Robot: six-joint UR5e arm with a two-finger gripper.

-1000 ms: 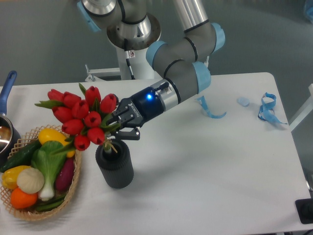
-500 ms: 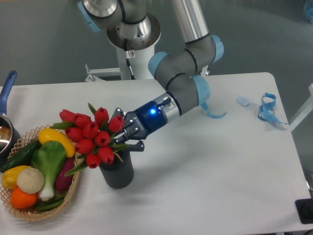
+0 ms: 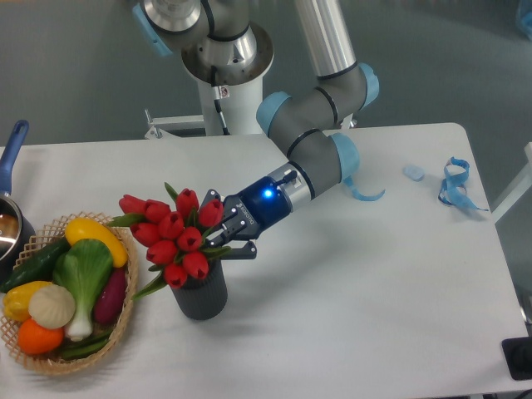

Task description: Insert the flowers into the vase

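Note:
The flowers (image 3: 174, 237), a bunch of red tulips with green leaves, stand with their stems down in the mouth of the vase (image 3: 202, 297), a dark grey ribbed cylinder near the table's front left. The heads lean left over the vase's rim. My gripper (image 3: 223, 238) is at the right side of the bunch, just above the vase's mouth, with its fingers still closed around the stems. The stems and the vase's mouth are hidden behind the blooms.
A wicker basket (image 3: 125, 320) of toy vegetables sits just left of the vase. A pot with a blue handle (image 3: 12, 150) is at the left edge. Blue ribbon scraps (image 3: 453, 183) lie at the table's far right.
My gripper has carried the flowers down and to the right. The stems have sunk deeper into the vase and the blooms now sit low over its mouth.

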